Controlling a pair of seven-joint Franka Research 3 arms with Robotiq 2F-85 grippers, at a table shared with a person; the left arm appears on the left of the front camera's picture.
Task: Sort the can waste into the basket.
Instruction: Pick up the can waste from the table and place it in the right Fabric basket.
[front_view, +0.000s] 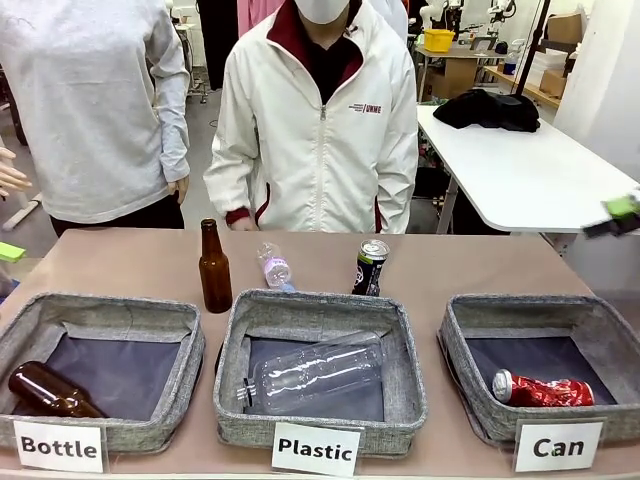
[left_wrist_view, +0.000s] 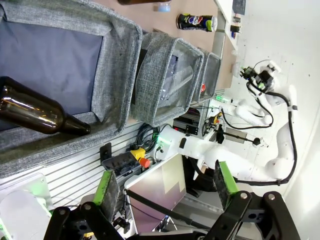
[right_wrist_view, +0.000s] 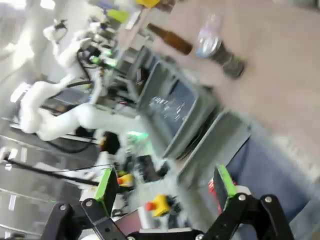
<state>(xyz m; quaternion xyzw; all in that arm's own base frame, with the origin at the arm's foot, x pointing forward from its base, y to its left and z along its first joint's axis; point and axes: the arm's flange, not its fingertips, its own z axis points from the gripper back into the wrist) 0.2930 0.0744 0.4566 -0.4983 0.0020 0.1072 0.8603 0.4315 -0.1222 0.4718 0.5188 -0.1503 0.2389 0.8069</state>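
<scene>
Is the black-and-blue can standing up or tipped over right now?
Upright. The black-and-blue can stands on the table, silver top up, beyond the Plastic basket; it is not in any basket.

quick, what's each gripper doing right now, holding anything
left gripper: open, holding nothing
right gripper: open, holding nothing

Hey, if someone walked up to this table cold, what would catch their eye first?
Three grey baskets line the near edge: the Bottle basket, the Plastic basket and the Can basket. A crushed red can lies in the Can basket, while a black-and-blue can stands upright on the table behind the Plastic basket. A person in a white jacket stands at the far side.
</scene>
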